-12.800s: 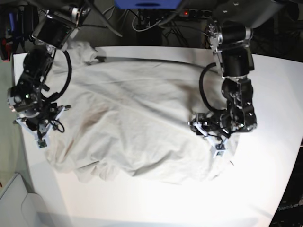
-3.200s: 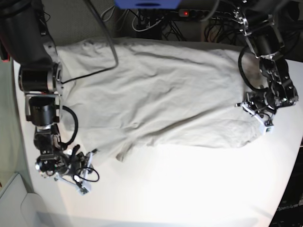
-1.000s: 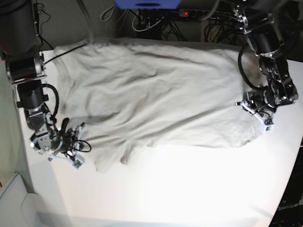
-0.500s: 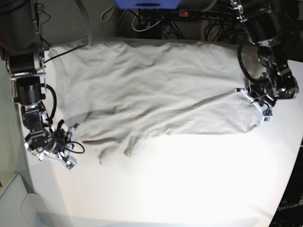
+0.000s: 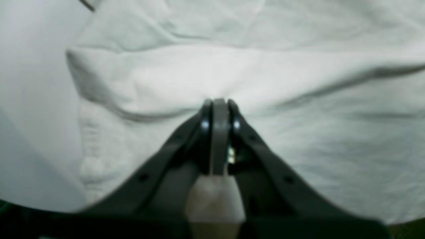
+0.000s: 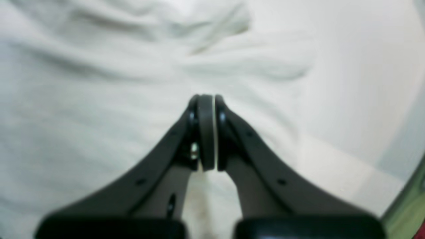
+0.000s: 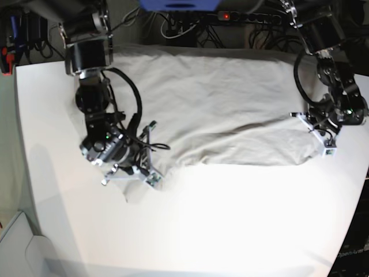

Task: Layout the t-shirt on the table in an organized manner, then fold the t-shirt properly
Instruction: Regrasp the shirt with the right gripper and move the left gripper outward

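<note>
In the left wrist view, the left arm's dark grey two-fingered gripper (image 5: 217,103) has its jaws pressed together, hovering empty above the plain light grey-beige short-sleeved cotton t-shirt (image 5: 298,83), which fills most of the frame; creases run across the cloth. A strip of the large smooth matte white table (image 5: 30,99) shows on the left, the shirt's hemmed edge lies near it, and the lower corners are cut off by the dark gripper body. The whole view is soft and slightly out of focus. In the right wrist view, the right arm's matching dark gripper (image 6: 206,99) is likewise closed, its tips meeting over blurred, wrinkled cloth (image 6: 99,83); the blur makes it hard to see how much fabric sits between the tips. Bare tabletop (image 6: 365,83) shows on the right. In the base view, the shirt (image 7: 219,98) lies spread across the far half of the table (image 7: 230,231), with folds along its near edge. The right gripper (image 7: 151,176) sits at the shirt's near-left corner, where the arm hides part of the cloth. The left gripper (image 7: 327,149) hovers over the shirt's right end near the table's right edge. The shirt's far edge merges with a dark clutter of cables behind the table.
</note>
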